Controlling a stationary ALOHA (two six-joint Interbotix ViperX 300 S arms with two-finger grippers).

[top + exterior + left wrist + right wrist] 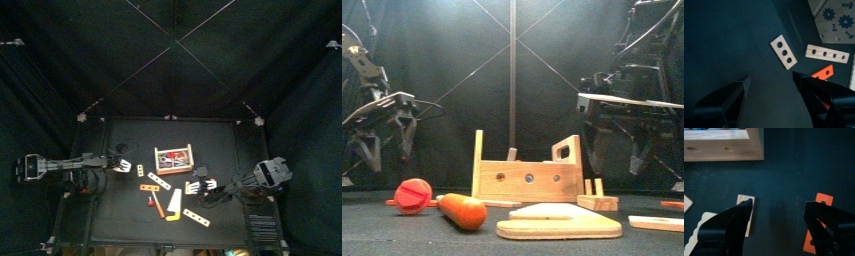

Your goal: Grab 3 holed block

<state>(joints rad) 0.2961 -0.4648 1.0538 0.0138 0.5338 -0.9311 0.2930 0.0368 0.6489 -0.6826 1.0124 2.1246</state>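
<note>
Black table [134, 135]; wooden box [173, 158] holds parts; left hand [771, 82] open; right hand [779, 210] open.

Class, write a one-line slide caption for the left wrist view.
Open left end effector hovers above the three-holed wooden block, with a four-holed strip beside it.

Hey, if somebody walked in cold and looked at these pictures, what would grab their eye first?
Probably the open wooden toolbox with holes in its side, standing mid-table among scattered wooden parts, with an orange-handled wooden screwdriver lying in front of it. Next, the left tool, jaws wide open, hanging above a pale three-holed wooden block on the black table. The right tool stands open too, between a pale wooden strip and an orange strip.
</note>
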